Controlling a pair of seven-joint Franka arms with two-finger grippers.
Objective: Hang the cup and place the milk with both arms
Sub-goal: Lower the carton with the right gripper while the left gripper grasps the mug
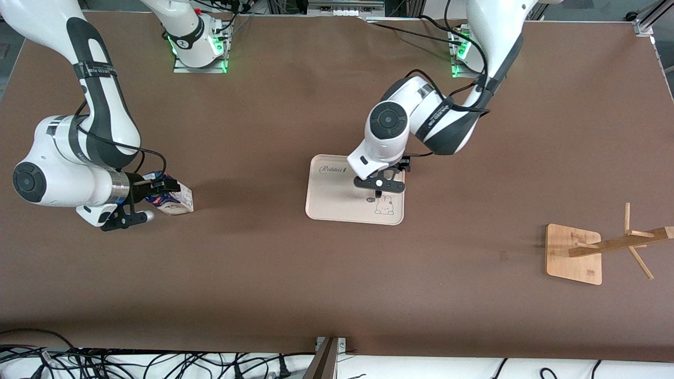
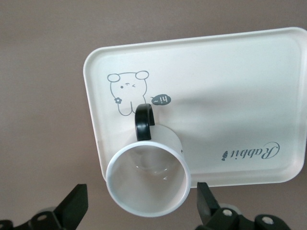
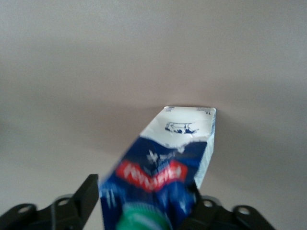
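The white cup (image 2: pixel 146 179) stands upright at the edge of the cream tray (image 2: pixel 230 96), its mouth toward the left wrist camera and its black handle (image 2: pixel 144 122) toward the drawn animal. My left gripper (image 2: pixel 141 201) is open, one finger on each side of the cup's rim with gaps. In the front view it hangs over the tray (image 1: pixel 331 205) and the hand (image 1: pixel 382 181) hides the cup. My right gripper (image 1: pixel 160 190) is partly open around the cap end of the milk (image 1: pixel 175 200), a blue and white carton (image 3: pixel 168 158) tipped low at the right arm's end of the table.
A wooden cup rack with a square base (image 1: pixel 574 252) and slanted pegs (image 1: pixel 632 242) stands at the left arm's end of the table, nearer to the front camera than the tray. Cables lie along the table's front edge.
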